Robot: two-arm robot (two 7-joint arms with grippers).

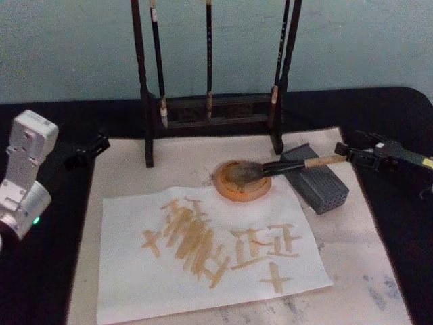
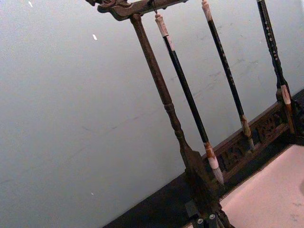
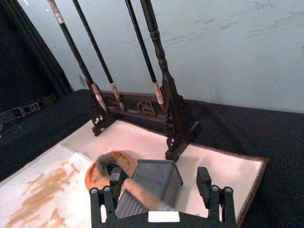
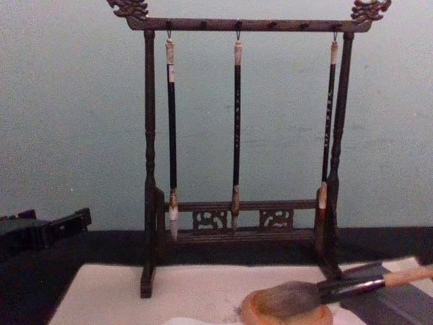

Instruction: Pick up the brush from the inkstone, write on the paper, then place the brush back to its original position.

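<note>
Bushy-headed brush [image 1: 284, 166] lies bristles-left on inkstone [image 1: 245, 183], handle pointing right.

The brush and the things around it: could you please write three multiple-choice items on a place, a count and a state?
1. Where does the brush's bristle head lie?
A. on the inkstone
B. on the paper
C. hung on the rack

2. How many slim brushes hang from the rack?
A. two
B. three
C. five

3. How is the right pincer?
A. shut on the brush
B. open, by the handle's end
C. lifting the brush

Answers: 1 A, the head rests in the orange dish; 2 B, the chest view shows three; 3 B, the right wrist view shows its fingers spread either side of the handle.
</note>
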